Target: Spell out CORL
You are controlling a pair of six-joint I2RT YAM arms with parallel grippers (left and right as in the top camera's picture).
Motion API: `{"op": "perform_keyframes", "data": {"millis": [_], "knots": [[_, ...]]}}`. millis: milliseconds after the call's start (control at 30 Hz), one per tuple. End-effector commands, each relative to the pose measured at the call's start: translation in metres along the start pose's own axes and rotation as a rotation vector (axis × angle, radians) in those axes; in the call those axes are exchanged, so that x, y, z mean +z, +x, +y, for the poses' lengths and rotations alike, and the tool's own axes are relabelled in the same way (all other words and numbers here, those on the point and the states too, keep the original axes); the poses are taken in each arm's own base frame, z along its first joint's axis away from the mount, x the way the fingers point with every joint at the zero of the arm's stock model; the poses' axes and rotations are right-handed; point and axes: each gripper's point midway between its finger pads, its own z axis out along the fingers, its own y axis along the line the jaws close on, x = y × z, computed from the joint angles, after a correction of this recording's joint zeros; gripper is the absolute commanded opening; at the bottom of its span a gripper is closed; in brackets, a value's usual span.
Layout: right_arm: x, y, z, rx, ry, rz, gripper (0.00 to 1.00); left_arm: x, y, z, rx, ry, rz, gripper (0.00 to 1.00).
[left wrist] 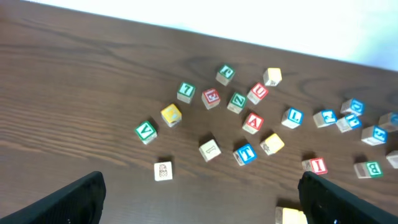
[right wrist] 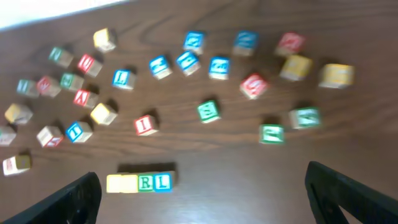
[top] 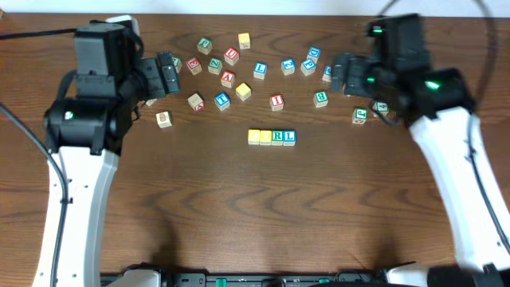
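Your left gripper (top: 167,73) and right gripper (top: 341,72) hang up high, closest to the overhead camera, one on each side of the dark brown wooden table (top: 239,207). In the left wrist view its black fingers (left wrist: 74,199) sit in the bottom corners, spread wide, with only table between them. The right wrist view shows the same thing: its black fingers (right wrist: 348,193) are spread wide and hold nothing.

Look at the middle of the table. A row of four small wooden letter blocks (top: 272,137) lies there, side by side and touching. The last two read R in green and L in blue. The first two look yellow, and you cannot read their letters in these views. The row is well apart from both grippers, and it lies between them.

Behind the row is a scatter of loose letter blocks (top: 260,70), spread out flat and not stacked. A red I block (top: 276,101) and a green B block (top: 320,99) lie nearest the row. A plain yellow block (top: 243,92) lies to their left. Each gripper hangs over one end of that scatter.
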Motion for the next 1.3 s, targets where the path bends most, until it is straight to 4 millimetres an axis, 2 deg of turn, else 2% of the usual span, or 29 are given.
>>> {"op": "perform_keyframes", "data": {"millis": [0,167,333,433,500,767,933,1033,1133,1267], "knots": [[-0.027,-0.005,-0.019,0.01,0.052,-0.045,0.99,-0.003,-0.003,0.003,0.008,-0.013,-0.009,0.98],[-0.05,-0.003,-0.021,0.014,0.044,-0.075,0.99,-0.001,-0.002,0.003,0.008,-0.015,-0.005,0.98],[-0.052,-0.003,-0.021,0.012,0.043,-0.078,0.99,-0.001,0.001,0.004,0.009,-0.018,0.01,0.98],[-0.052,0.018,-0.034,-0.077,0.105,0.008,0.99,-0.001,0.001,0.004,0.009,-0.018,0.01,0.98],[-0.053,0.024,-0.041,-0.108,0.137,0.034,0.99,-0.001,0.001,0.004,0.009,-0.018,0.01,0.98],[-0.077,0.024,-0.051,-0.092,0.158,-0.02,0.99,-0.001,0.001,0.004,0.009,-0.018,0.01,0.98],[-0.095,0.022,-0.078,-0.023,0.164,-0.215,0.99,-0.001,0.001,0.004,0.009,-0.018,0.01,0.98],[-0.1,0.029,-0.094,0.007,0.139,-0.376,0.99,-0.001,0.001,0.004,0.009,-0.018,0.01,0.98],[-0.105,0.04,-0.106,0.028,0.124,-0.546,0.99,-0.001,0.001,0.004,0.009,-0.018,0.01,0.98],[-0.103,0.07,-0.117,0.036,0.105,-0.728,0.99,-0.001,0.001,0.004,0.009,-0.018,0.01,0.98]]}}
